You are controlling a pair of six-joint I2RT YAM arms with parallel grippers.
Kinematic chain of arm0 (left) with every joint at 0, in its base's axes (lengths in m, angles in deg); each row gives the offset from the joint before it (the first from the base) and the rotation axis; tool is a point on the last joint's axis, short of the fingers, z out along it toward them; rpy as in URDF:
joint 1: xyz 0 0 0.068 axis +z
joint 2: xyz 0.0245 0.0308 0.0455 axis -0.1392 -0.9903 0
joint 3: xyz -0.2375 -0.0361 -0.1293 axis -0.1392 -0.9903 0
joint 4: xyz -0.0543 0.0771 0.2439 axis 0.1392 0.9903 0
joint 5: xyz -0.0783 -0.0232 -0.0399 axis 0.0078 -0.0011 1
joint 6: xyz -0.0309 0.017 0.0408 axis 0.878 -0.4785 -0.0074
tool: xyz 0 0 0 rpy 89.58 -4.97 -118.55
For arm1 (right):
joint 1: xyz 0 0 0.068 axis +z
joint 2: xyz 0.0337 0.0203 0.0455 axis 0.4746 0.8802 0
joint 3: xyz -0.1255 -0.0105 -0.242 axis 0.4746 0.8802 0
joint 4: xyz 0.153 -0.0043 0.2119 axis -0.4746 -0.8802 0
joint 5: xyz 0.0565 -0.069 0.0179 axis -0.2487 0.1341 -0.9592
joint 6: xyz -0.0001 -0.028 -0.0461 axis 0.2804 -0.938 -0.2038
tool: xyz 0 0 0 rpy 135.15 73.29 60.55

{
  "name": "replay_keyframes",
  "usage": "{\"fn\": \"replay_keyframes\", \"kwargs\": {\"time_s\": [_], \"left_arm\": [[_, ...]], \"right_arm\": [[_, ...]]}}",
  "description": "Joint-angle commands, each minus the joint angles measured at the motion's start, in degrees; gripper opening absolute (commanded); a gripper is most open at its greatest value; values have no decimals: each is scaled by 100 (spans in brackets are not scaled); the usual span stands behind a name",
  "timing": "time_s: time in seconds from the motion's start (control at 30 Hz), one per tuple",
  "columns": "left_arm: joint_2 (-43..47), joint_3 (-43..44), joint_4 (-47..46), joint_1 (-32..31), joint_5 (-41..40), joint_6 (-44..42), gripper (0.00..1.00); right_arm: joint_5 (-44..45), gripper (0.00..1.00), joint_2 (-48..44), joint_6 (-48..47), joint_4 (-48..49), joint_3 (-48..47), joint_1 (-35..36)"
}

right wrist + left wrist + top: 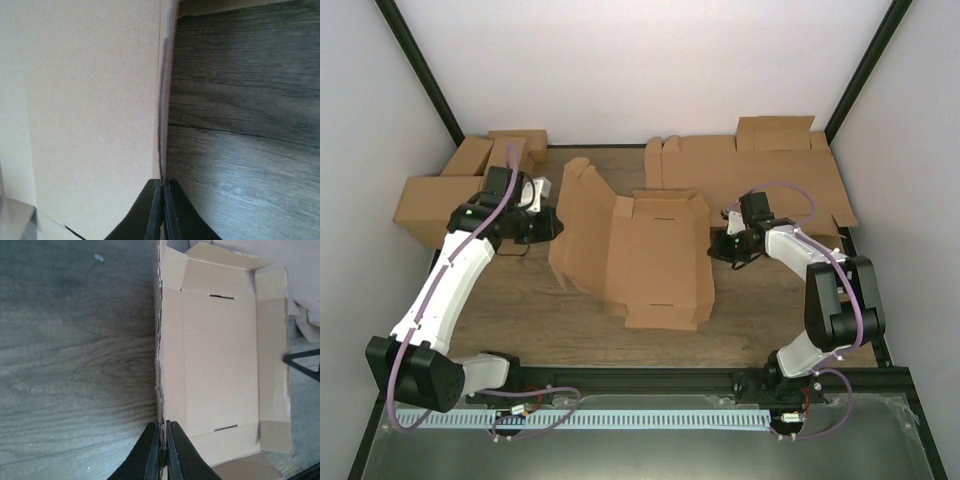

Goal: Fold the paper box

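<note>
While the paper box (655, 255) is lying open in the middle of the table (520, 300), the left gripper (162, 440) is clamping its table-left panel edge — the right gripper (162, 192) is pinching its table-right wall.

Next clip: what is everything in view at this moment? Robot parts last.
paper box: one, brown, table centre, partly folded with both side panels raised
pile of flat cardboard sheets: one pile, brown, back right
cartons: several, brown, clustered back left
table: one, dark wood grain, under everything
left claw: one, black, shut on the edge of the box's left panel
right claw: one, black, shut on the edge of the box's right panel
</note>
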Motion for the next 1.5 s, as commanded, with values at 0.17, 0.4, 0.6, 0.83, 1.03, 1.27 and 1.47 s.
{"fn": "replay_keyframes", "kwargs": {"time_s": [0.17, 0.4, 0.6, 0.83, 1.03, 1.27, 1.47], "left_arm": [[435, -993, 35, -20, 102, 445, 4], [882, -1761, -51, -23, 386, 926, 30], [1138, -1238, 362, -23, -518, 1000, 97], [913, -46, 446, -23, -1456, 1072, 100], [331, 630, 1104, 61, -2588, 1461, 100], [798, 497, -45, 65, -1459, 1246, 100], [1078, 172, -833, 67, -467, 1398, 100]], "right_arm": [[1183, 1, -105, -611, -673, -1116, 334], [2995, 1, -486, -1538, -806, -1860, 1181], [3277, 1, -1363, -3962, -157, -1639, 2049], [3973, 1, -1586, -5702, 279, -2069, 2308], [4010, 1, -1429, -5949, -1, -3143, 2300], [3044, 1, -1584, -6890, -314, -3499, 2393], [2764, 1, -1695, -7466, 442, -2892, 2977]]}}
